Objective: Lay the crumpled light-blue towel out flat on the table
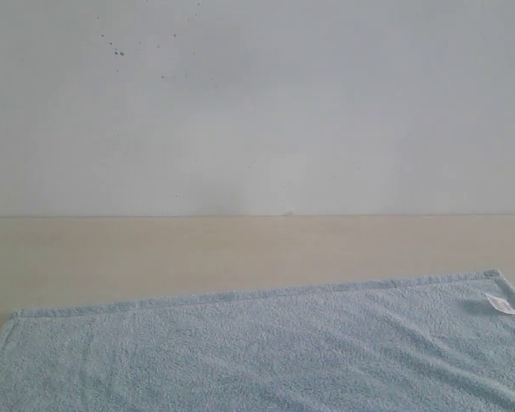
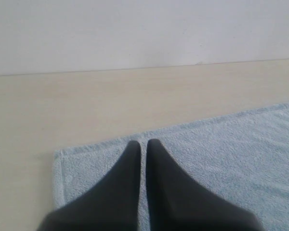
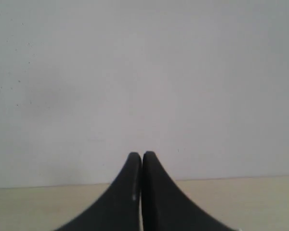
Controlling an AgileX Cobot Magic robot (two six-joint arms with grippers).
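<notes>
The light-blue towel [image 1: 266,352] lies flat on the beige table [image 1: 154,253], filling the near part of the exterior view, with its hemmed far edge straight and a small white tag [image 1: 500,304] near the far right corner. No gripper shows in the exterior view. In the left wrist view my left gripper [image 2: 143,144] is shut and empty, its black fingers over the towel [image 2: 221,149] near a towel corner. In the right wrist view my right gripper [image 3: 142,156] is shut and empty, facing the wall above the table [image 3: 48,207]; no towel shows there.
A white-grey wall [image 1: 257,103] with a few dark specks stands behind the table's far edge. A bare strip of table runs between the towel and the wall, and more bare table [image 2: 19,159] lies beside the towel's corner.
</notes>
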